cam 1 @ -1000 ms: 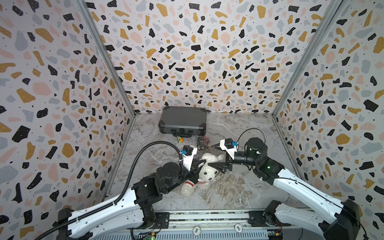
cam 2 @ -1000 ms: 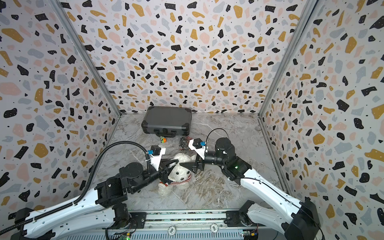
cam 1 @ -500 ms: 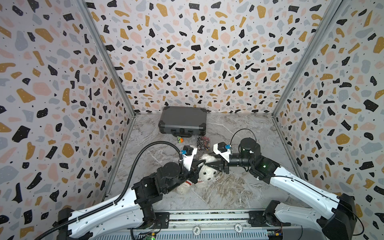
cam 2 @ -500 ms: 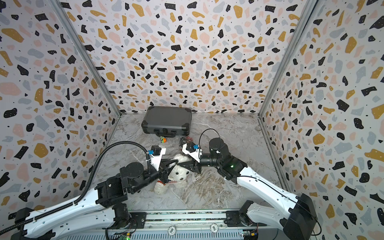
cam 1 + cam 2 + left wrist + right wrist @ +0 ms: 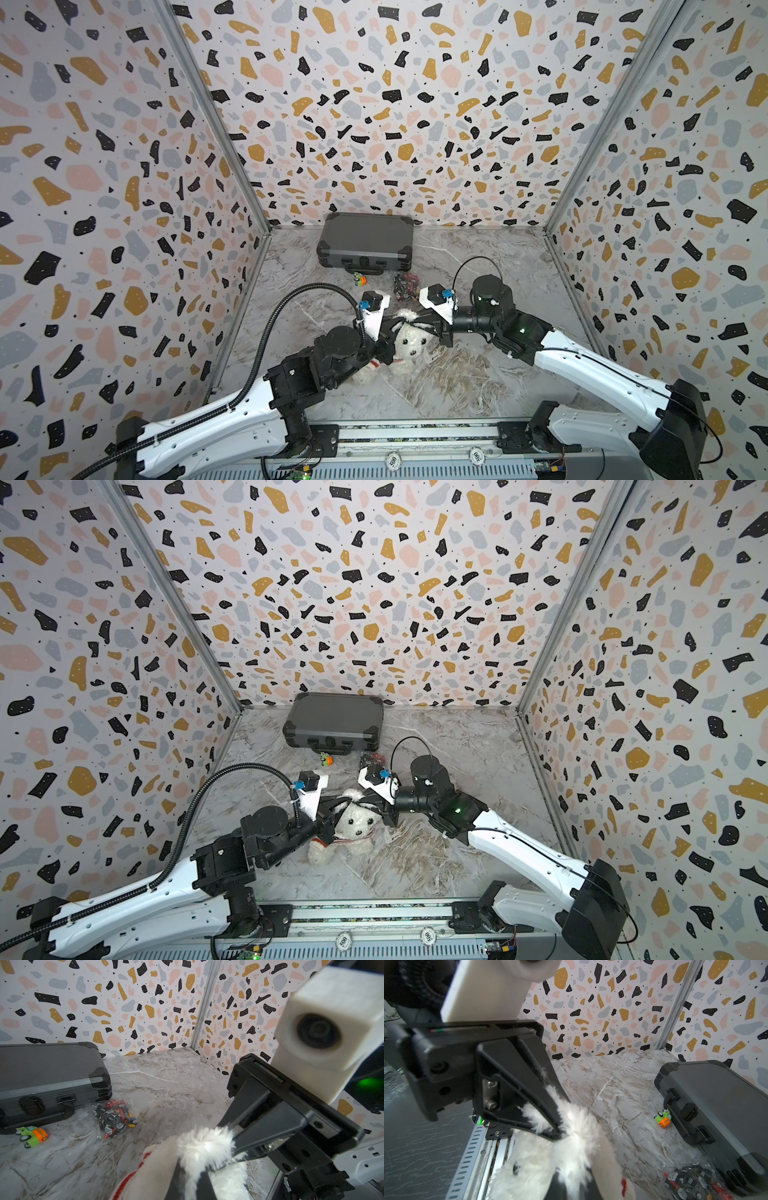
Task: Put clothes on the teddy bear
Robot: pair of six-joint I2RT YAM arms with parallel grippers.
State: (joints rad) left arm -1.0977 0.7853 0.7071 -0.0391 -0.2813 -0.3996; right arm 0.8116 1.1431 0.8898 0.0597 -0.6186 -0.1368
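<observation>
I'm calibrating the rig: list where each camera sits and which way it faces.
Both top views: high over the near edge, looking down and inward; left arm and right arm meet at the teddy bear.
Left wrist: on the left arm, facing the case and back corner; right end effector shows.
Right wrist: on the right arm, facing the left end effector and case.
Shared: both wrist views show case, toy car, teddy bear.

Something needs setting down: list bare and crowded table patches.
Bare: table between the grey case and the right wall; also in front of the teddy bear, toward the rail. Crowded: centre, with bear, toy truck and bag of bricks.
</observation>
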